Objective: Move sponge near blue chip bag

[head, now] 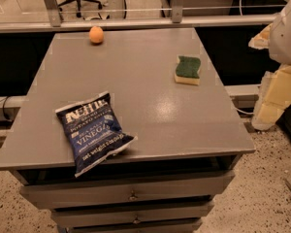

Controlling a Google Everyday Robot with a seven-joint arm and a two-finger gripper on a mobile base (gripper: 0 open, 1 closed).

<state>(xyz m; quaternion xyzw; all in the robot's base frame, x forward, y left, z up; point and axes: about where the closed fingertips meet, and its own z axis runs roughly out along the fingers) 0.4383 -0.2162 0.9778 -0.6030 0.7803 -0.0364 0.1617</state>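
The sponge, dark green on top over pale yellow foam, lies flat near the right edge of the grey table. The blue chip bag, navy with white "VINEGAR" lettering, lies at the front left, its lower corner hanging over the front edge. The two are far apart, with bare tabletop between them. My arm's white housing shows at the right border. The cream-coloured gripper hangs below it, off the table, to the right of the sponge and touching nothing.
A round orange fruit sits at the table's back left edge. The table has drawers in its front. A rail and glass partition run behind it. Speckled floor lies to the right.
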